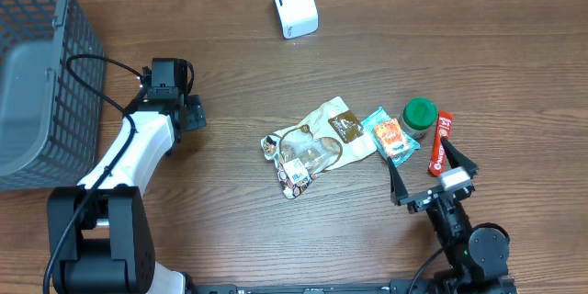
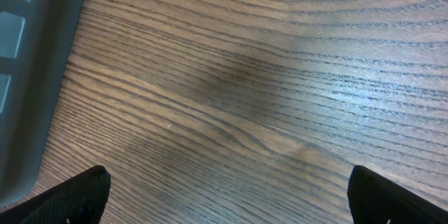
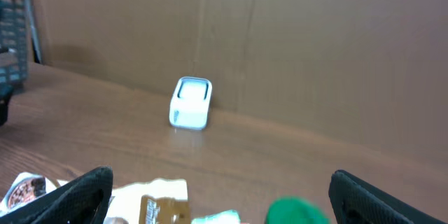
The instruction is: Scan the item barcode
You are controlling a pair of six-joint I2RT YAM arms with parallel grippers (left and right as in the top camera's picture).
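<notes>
Grey mesh basket (image 1: 37, 64) at far left; beside it the left gripper (image 2: 227, 196) hangs wide open and empty over bare tabletop (image 1: 230, 73), well apart from every item. Mid-scene, a white scanner (image 1: 294, 5) stands at the far edge, with a heap of crumpled snack packets (image 1: 317, 142) nearer. Rightward, a teal packet (image 1: 390, 135), green-lidded jar (image 1: 419, 118) and red bar (image 1: 441, 142) crowd together, just ahead of the right gripper (image 1: 430, 170), also spread open, holding nothing. Risk: closing on this tight cluster may catch two items or topple the jar, and a crinkled wrapper could hide its barcode from the scanner
</notes>
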